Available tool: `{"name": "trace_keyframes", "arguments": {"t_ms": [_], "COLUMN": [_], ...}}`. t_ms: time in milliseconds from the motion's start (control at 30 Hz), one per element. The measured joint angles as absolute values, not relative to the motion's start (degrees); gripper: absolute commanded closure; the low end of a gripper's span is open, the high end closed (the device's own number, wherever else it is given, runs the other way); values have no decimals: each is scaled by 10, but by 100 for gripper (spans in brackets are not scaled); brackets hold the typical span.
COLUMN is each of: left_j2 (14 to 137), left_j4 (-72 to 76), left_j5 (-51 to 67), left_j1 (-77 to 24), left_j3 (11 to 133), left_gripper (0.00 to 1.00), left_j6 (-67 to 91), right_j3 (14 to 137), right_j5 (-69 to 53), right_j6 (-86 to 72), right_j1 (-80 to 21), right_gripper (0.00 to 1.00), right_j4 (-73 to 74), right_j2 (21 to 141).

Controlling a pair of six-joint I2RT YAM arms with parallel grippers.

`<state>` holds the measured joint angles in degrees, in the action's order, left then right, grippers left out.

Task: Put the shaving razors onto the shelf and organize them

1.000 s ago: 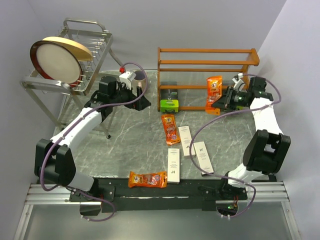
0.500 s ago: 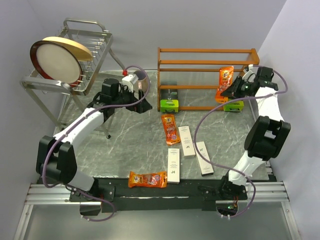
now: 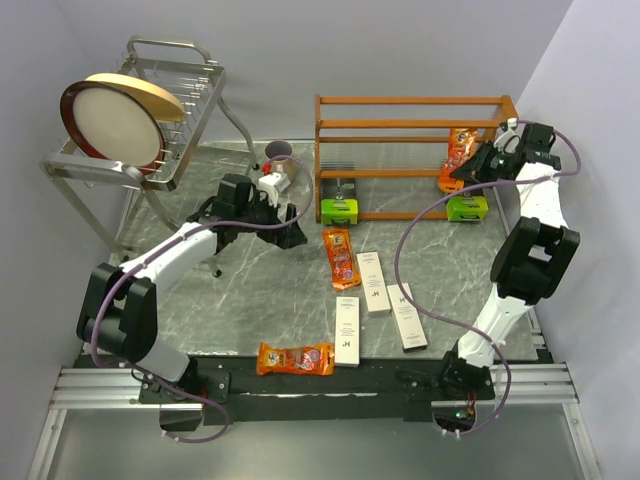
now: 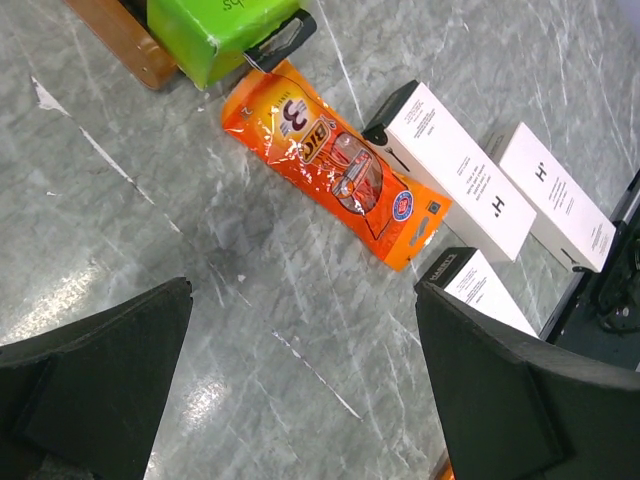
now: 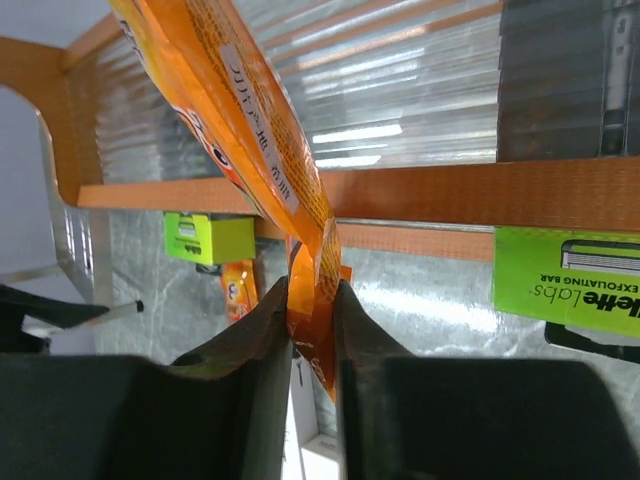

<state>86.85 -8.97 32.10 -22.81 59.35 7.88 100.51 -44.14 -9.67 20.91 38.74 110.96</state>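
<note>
My right tool point(image 5: 313, 300) is clamped on the lower edge of an orange packet point(image 5: 240, 130). The packet's long axis runs up and away from the tool, toward the shelf point(image 5: 450, 190) slats directly ahead. My left tool point(image 4: 300, 340) hangs wide apart over the counter point(image 4: 120, 200).

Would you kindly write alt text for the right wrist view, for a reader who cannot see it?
The right gripper pinches an orange packet by one end, holding it up before the shelf. A green pack sits below the shelf's rail at right, a second green pack farther left.
</note>
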Motion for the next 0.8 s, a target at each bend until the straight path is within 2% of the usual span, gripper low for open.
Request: {"name": "trace_keyframes", "arguments": {"t_ms": [167,533,800], "left_j2": [877,880,880], "left_j4": [-91,-93,-93], "left_j5": [321,321,323], "left_j1": [-238,-257,-258], "left_j3": [594,594,594], "left_gripper": [1,1,0], "left_j6": [68,62,63], "right_j3": [1027,1026,975], "right_j5": [-441,-439,-439], "right_j6": [-109,-117,-127], "right_j1": [209,213,216], "right_gripper": [54,51,53], "right_j4": [382,374,366], "right_j2": [1129,1136,1128]}}
